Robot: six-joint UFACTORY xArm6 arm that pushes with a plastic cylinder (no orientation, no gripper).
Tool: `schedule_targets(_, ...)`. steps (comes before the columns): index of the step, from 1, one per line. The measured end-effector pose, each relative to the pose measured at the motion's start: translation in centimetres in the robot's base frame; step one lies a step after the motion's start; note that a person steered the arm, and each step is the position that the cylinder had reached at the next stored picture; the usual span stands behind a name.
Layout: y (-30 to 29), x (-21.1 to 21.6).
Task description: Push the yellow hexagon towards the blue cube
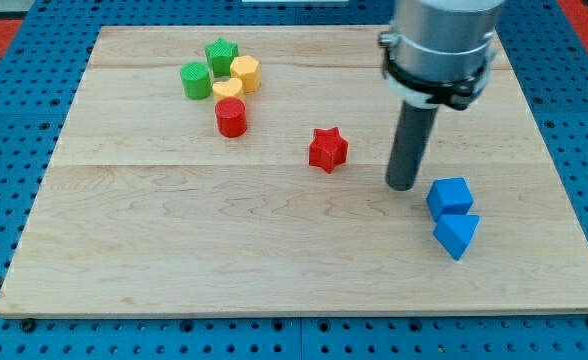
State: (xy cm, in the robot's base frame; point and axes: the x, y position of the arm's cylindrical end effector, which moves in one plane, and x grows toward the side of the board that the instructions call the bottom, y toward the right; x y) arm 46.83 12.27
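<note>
Two red blocks [231, 117] [327, 149], two green [195, 80] [221, 54], two yellow [245, 72] [227, 90], two blue [449, 195] [457, 235].

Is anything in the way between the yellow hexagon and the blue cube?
Yes. The red star sits roughly on the line from the yellow hexagon at the view's top left to the blue cube at the lower right. My tip also stands just left of the cube, near that path.

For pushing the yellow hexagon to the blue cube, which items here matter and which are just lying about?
Belongs to the job:
yellow hexagon
blue cube
my tip, just left of the blue cube
red star, in the way

Just lying about:
yellow heart
green star
green cylinder
red cylinder
blue triangle
</note>
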Motion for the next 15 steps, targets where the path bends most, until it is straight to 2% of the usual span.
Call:
schedule_targets(1,-4.4,-3.6)
schedule_targets(2,-11.6,-6.1)
schedule_targets(3,-19.6,-6.1)
schedule_targets(5,-19.1,-7.0)
schedule_targets(6,-16.5,-9.0)
schedule_targets(11,-15.1,-21.5)
schedule_targets(13,-13.2,-22.9)
schedule_targets(15,-14.9,-23.6)
